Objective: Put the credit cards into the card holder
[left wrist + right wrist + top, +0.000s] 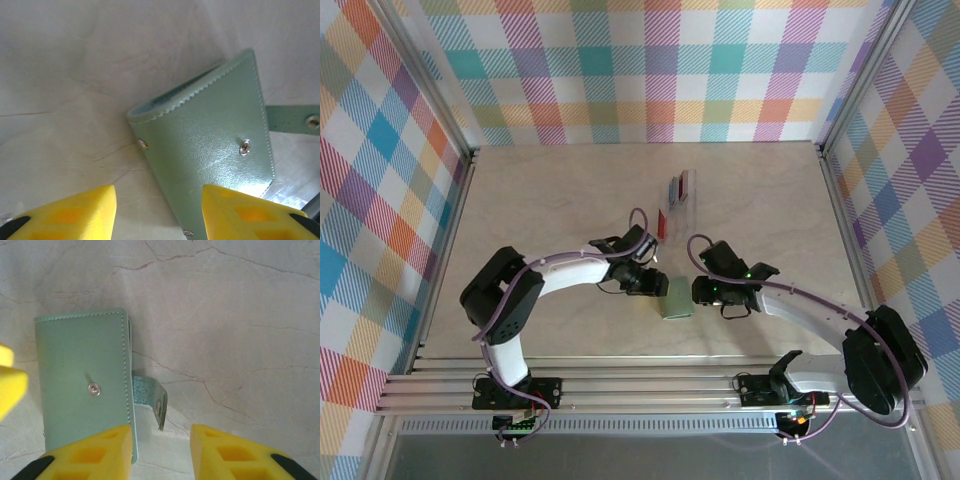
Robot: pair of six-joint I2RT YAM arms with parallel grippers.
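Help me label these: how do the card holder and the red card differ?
The card holder is sage green, lying flat and folded; the red card shows as a thin red sliver, apparently on edge. On the table, the card holder sits nearer the front edge than the red card.

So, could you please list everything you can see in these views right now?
card holder: one, sage green, folded shut, flat on the table between the two grippers
clasp tab: one, green, unsnapped, sticking out from the holder's side
credit cards: about three, red and blue among them, grouped beyond the holder; too small for a sure count
table: one, pale marbled
walls: three, multicoloured plaid, around the table
left gripper: one, yellow fingers, open, at the holder's left
right gripper: one, yellow fingers, open, at the holder's right
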